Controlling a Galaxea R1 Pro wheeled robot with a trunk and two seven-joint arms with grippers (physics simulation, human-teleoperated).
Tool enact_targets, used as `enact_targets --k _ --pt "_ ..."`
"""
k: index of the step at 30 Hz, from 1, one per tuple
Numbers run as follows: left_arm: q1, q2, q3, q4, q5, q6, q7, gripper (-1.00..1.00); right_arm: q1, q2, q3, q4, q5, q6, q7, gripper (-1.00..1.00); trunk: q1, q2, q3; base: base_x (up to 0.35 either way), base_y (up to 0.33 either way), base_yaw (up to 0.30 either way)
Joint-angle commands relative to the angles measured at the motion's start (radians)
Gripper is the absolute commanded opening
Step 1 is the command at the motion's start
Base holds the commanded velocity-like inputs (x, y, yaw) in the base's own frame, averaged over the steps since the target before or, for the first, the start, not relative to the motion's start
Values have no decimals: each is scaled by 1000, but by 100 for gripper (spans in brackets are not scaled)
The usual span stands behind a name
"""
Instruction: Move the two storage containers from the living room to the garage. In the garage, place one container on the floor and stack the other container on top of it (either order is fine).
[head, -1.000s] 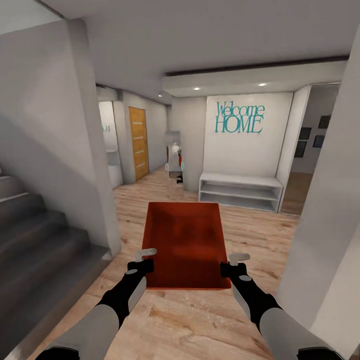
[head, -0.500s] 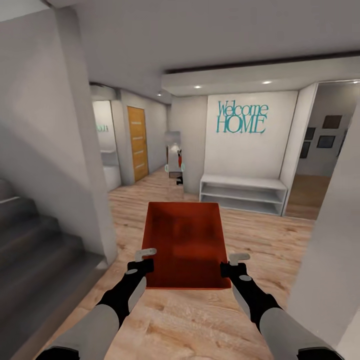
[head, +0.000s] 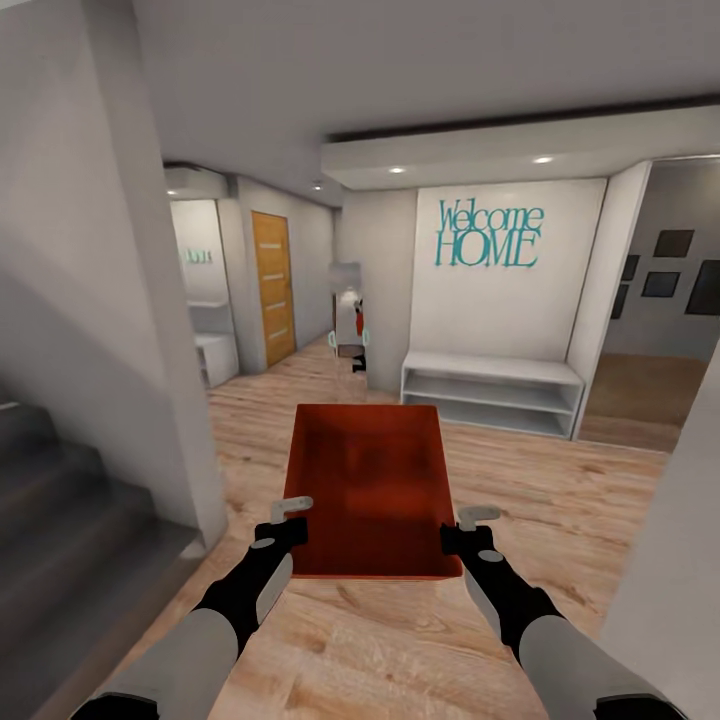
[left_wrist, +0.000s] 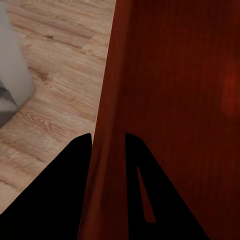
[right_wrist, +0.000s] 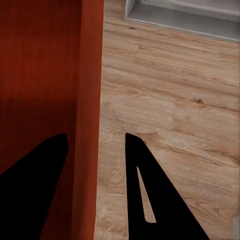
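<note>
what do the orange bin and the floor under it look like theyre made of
The storage container looks like moulded plastic: uniform orange-red, thin smooth walls with a soft sheen, though a render leaves that open. The floor reads as light wood planks or laminate, with visible grain, knots and board seams, in a matte finish.

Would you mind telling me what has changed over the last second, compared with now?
The camera has advanced and turned: the stairs slide off left, and more of the right-hand room shows. The storage container stays gripped by the left gripper and right gripper, unchanged relative to the arms.
</note>
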Motion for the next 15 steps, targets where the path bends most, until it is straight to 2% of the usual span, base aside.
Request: enact_targets --k 1,15 --pt "0 49 -3 0 22 5 11 -100 -1 -1 -58 -23 0 -38 -5 -100 1 -1 0 323 0 0" --pt "0 49 -3 0 22 5 11 -100 -1 -1 -58 -23 0 -38 -5 -100 1 -1 0 323 0 0"
